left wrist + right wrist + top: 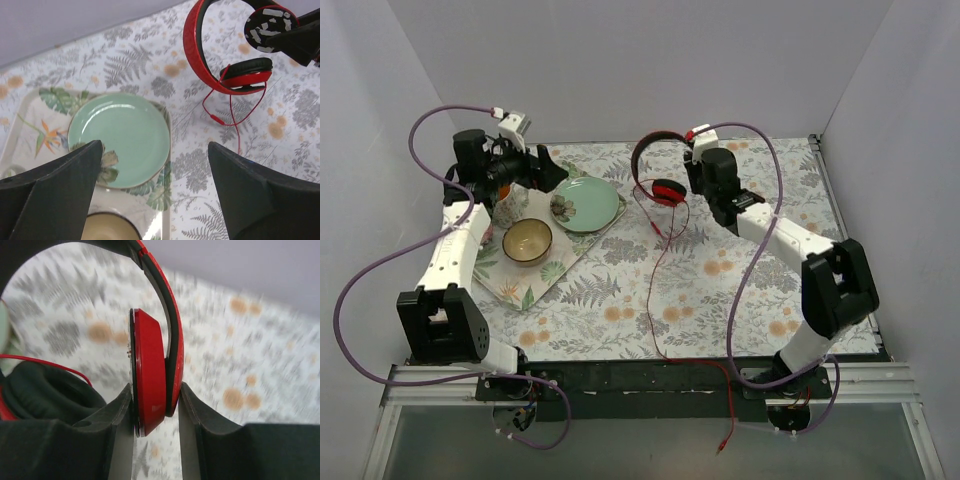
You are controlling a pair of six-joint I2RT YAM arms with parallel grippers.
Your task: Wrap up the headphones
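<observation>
The red headphones (667, 191) are held up over the far middle of the table, headband (644, 150) arching to the left. My right gripper (694, 166) is shut on one red ear cup (150, 375), a jaw on each side of it; the other black ear cushion (45, 392) hangs to the left. The thin red cable (658, 270) trails down the table and over the front edge. My left gripper (546, 170) is open and empty above the tray, and its wrist view shows the headphones (200, 60) to the upper right.
A leaf-print tray (520, 285) at the left holds a green plate (585, 204) and a tan bowl (527, 241). The floral tablecloth (740, 290) covers the table. Grey walls close in the left, right and back.
</observation>
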